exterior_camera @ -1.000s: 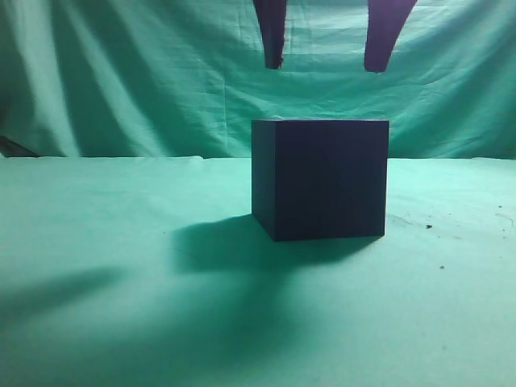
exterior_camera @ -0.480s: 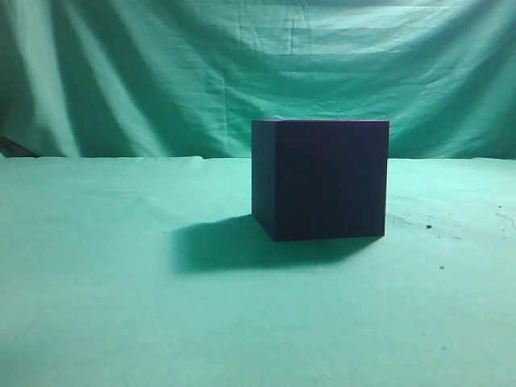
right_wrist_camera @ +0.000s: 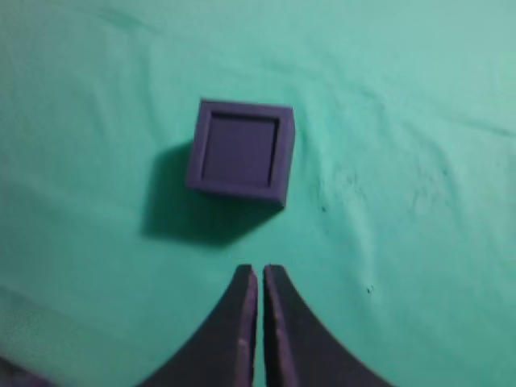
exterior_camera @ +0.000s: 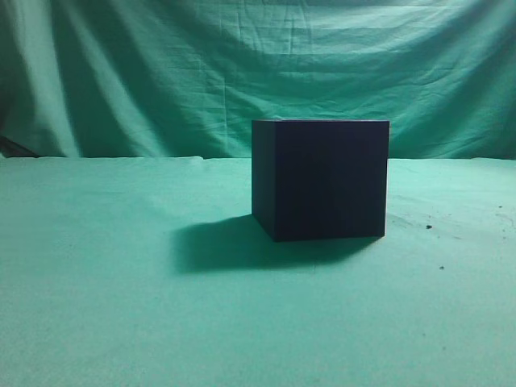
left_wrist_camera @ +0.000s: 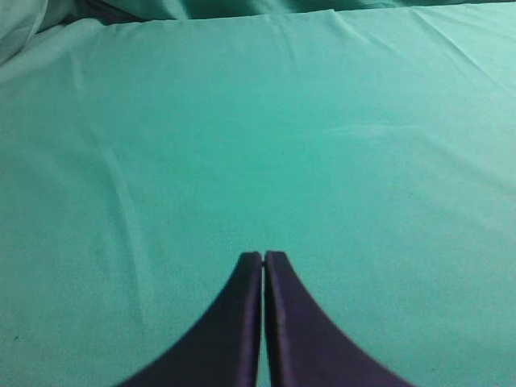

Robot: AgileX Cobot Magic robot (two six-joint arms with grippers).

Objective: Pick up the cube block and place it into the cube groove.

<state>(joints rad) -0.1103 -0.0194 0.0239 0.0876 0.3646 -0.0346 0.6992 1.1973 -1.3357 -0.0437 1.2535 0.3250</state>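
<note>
The large dark navy box stands on the green cloth right of centre. In the right wrist view I see it from above. Its rim frames a flat purple square set in the cube groove. I cannot tell whether that square is the cube block's top or the groove's floor. No separate cube block shows anywhere. My right gripper is shut and empty, high above the cloth, with the box ahead of its tips. My left gripper is shut and empty over bare cloth. Neither gripper shows in the exterior view.
Green cloth covers the table and hangs as a backdrop behind it. The box casts a shadow to its left. A few dark specks lie on the cloth right of the box.
One second ago two spread dark fingers hung above the box at the top of the exterior view. They have left that view, and their shadow on the cloth is gone. The box has not moved.
</note>
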